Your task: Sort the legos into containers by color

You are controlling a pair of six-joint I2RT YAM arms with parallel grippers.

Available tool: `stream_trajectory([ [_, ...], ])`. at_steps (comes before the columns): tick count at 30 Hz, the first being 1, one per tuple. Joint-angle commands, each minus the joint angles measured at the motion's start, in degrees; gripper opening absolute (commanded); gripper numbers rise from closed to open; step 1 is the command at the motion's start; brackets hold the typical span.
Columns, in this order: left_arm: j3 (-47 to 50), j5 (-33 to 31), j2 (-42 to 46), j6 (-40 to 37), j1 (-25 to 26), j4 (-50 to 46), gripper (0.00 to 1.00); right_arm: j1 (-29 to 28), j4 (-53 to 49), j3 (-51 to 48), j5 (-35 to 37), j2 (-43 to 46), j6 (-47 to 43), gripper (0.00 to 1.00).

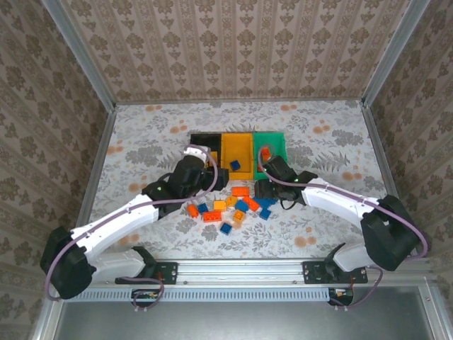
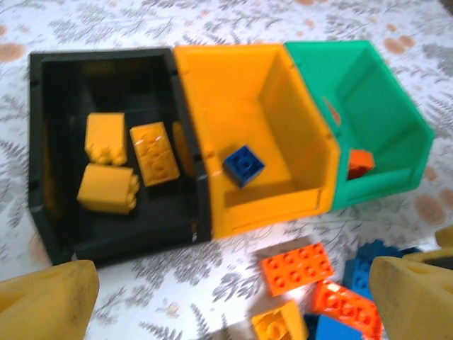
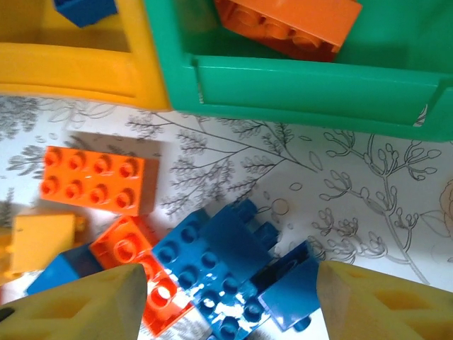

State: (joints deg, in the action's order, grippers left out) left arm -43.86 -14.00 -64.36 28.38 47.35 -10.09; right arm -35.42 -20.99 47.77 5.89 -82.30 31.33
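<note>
Three joined containers stand mid-table: a black bin point(image 2: 42, 142) holding three yellow-orange legos point(image 2: 156, 152), a yellow-orange bin point(image 2: 212, 71) holding one blue lego point(image 2: 244, 164), and a green bin point(image 2: 382, 92) holding an orange-red lego point(image 2: 359, 161). In front of them lies a loose pile of blue, orange-red and yellow-orange legos point(image 1: 230, 209). My left gripper point(image 2: 233, 312) hangs wide open in front of the black and yellow-orange bins with nothing between its fingers. My right gripper point(image 3: 233, 312) is open low over the pile's right end, its fingers straddling a cluster of blue legos point(image 3: 226, 262).
A flat orange-red brick point(image 3: 92, 177) lies just before the yellow-orange bin point(image 3: 78, 71). Metal frame posts and patterned walls enclose the table point(image 1: 141, 134). Both arms reach inward towards the pile, close to each other.
</note>
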Motion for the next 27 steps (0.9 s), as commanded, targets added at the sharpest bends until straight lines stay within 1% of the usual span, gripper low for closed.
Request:
stream_trajectory([
  [1,2.72,-2.69,3.13,2.46,-0.16,-1.88,1.0,0.35,1.15,1.82,2.54,-2.32,-1.82,0.63],
  [7,6.43,-2.32,6.55,4.54,-1.36,-3.05,1.0,0.53,0.58,4.94,2.41,-7.93,-3.71,0.53],
  [12,8.41,-2.1,8.56,5.58,-2.6,-3.6,1.0,0.53,0.58,5.58,1.02,-10.78,-4.0,0.51],
  [15,9.22,-1.9,9.36,5.9,-3.31,-3.57,1.0,0.53,-0.67,5.58,1.55,-11.56,-4.0,0.47],
  [21,9.4,-1.67,9.95,5.98,-3.94,-4.02,1.0,0.61,-1.85,3.7,2.82,-11.1,-3.22,0.34],
  [27,9.62,-1.72,9.9,6.11,-4.02,-3.72,1.0,1.29,-1.84,1.37,4.3,-6.38,-2.77,0.23],
])
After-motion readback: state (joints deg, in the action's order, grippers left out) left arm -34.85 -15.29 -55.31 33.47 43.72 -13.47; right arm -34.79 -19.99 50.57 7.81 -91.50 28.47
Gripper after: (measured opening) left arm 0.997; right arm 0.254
